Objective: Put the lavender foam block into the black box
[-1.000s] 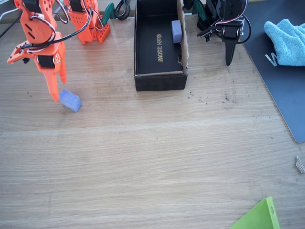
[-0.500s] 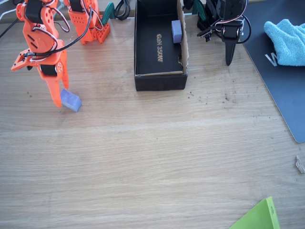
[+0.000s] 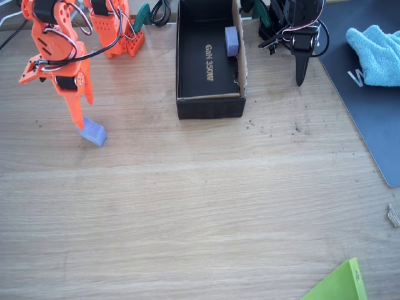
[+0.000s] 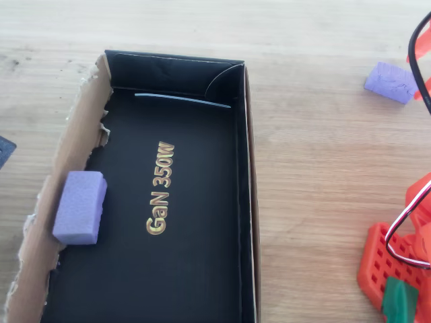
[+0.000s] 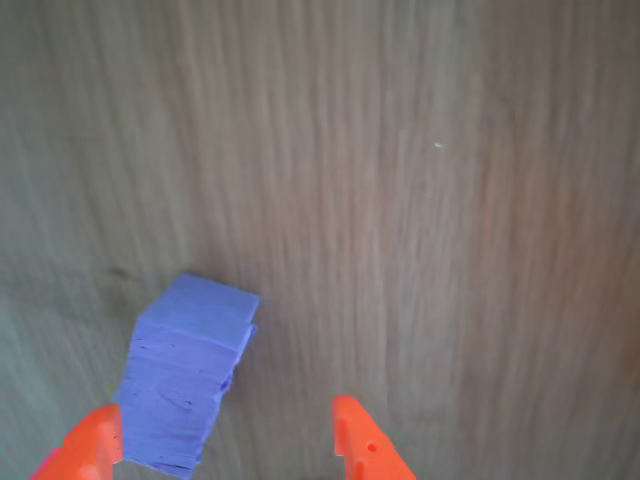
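The lavender foam block [image 3: 94,132] lies flat on the wooden table, left of the black box [image 3: 209,107]. The overhead view has the block [image 4: 390,82] at the top right, beyond the box wall [image 4: 248,202]. My orange gripper [image 3: 79,122] points down at the block's left end. In the wrist view the gripper [image 5: 225,450] is open, and the block [image 5: 190,380] lies against the left fingertip [image 5: 92,448], with a wide gap to the right one. A paler lavender block [image 3: 231,40] rests inside the box against its torn wall, seen from overhead as the paler block [image 4: 80,206].
A blue cloth [image 3: 375,53] lies on a dark mat [image 3: 369,106] at the right edge. A green sheet corner [image 3: 340,284] pokes in at the bottom right. The arm's orange base [image 3: 115,28] stands behind the block, left of the box.
The gripper has shifted a little to the right and turned, so its tips now stand over the block's left end. The block has stayed in place.
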Controlling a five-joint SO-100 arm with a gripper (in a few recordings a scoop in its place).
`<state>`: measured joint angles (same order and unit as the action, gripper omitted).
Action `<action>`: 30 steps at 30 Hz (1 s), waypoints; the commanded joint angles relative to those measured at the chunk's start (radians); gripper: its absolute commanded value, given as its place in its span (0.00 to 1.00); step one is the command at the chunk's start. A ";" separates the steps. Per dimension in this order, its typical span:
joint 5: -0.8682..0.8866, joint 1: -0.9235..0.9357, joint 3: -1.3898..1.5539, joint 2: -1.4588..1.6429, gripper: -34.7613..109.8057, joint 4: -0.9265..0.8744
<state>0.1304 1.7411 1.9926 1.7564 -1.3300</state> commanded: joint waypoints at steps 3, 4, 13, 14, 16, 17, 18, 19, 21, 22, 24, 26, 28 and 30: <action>0.000 0.008 0.005 0.021 0.43 0.044; -0.002 0.008 0.006 0.017 0.43 0.052; -0.006 0.000 -0.003 -0.048 0.43 0.121; -0.006 -0.002 -0.003 -0.052 0.43 0.129; -0.005 -0.003 -0.005 -0.063 0.43 0.138; -0.005 -0.003 -0.006 -0.066 0.43 0.141; -0.005 -0.003 -0.006 -0.071 0.43 0.146; -0.003 -0.005 -0.006 -0.075 0.43 0.149; -0.003 -0.005 -0.009 -0.086 0.43 0.158; -0.003 -0.006 -0.012 -0.094 0.43 0.164; -0.005 -0.008 -0.015 -0.107 0.43 0.179; -0.008 -0.009 -0.017 -0.121 0.43 0.207; -0.012 -0.014 -0.020 -0.138 0.45 0.229; -0.014 -0.015 -0.021 -0.147 0.39 0.242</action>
<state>0.1166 1.7211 1.9942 1.6045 -1.1091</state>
